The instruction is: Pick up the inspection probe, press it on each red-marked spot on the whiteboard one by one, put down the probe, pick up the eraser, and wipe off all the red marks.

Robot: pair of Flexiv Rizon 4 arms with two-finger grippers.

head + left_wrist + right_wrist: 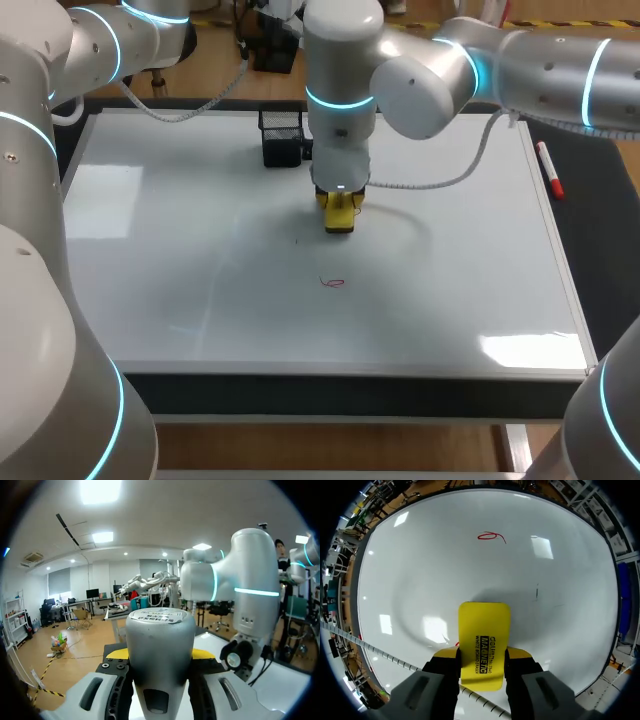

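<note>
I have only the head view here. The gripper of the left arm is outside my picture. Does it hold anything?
Observer: Yes. In the left wrist view the left gripper is shut on the grey inspection probe, between its fingers.
Operator: And the yellow thing under the right arm, is it really gripped?
Observer: The right wrist view shows the right gripper shut on the yellow eraser, one finger on each side.
Operator: I see one red mark. Is there another?
Observer: Besides that red loop, a small red trace shows on the whiteboard right beside the eraser.
</note>
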